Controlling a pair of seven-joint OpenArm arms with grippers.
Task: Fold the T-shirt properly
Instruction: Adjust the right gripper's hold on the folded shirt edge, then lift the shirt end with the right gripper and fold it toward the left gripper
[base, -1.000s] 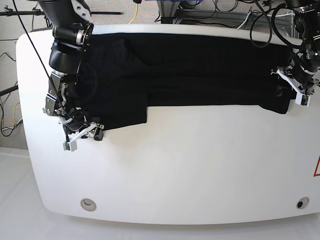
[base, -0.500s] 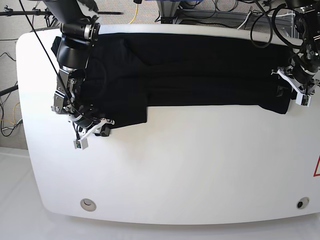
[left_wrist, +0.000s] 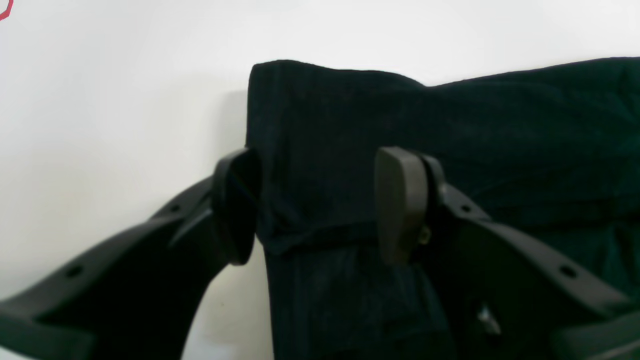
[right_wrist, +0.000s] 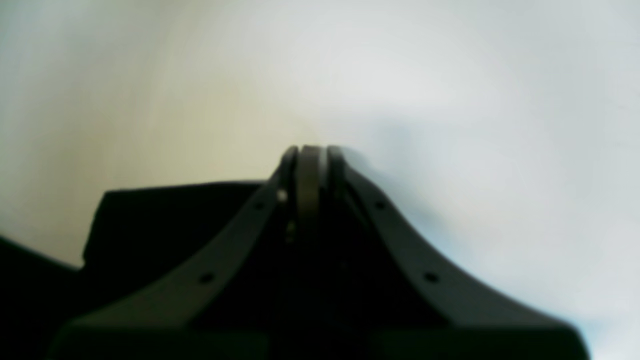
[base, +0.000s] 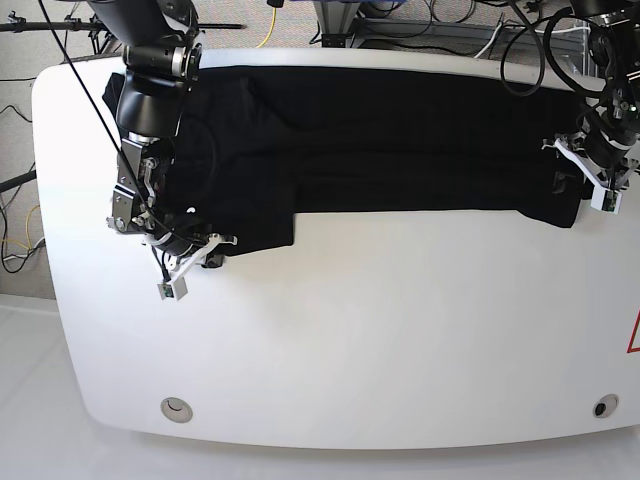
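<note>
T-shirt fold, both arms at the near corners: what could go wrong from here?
1. The right gripper is shut on the T-shirt's edge; it may pull the cloth askew.
2. The left gripper is part open well above the T-shirt corner, where several layers are stacked; going down and closing may catch only some.
3. If only one corner lifts, the fold could skew.

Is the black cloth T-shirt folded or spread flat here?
Partly folded: the black cloth T-shirt lies as a long band across the white table, with doubled layers at its end in the left wrist view.

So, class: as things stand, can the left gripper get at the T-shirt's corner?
Probably yes: the left gripper hovers part open above the T-shirt corner, no fabric between its fingers yet, nothing blocking.
</note>
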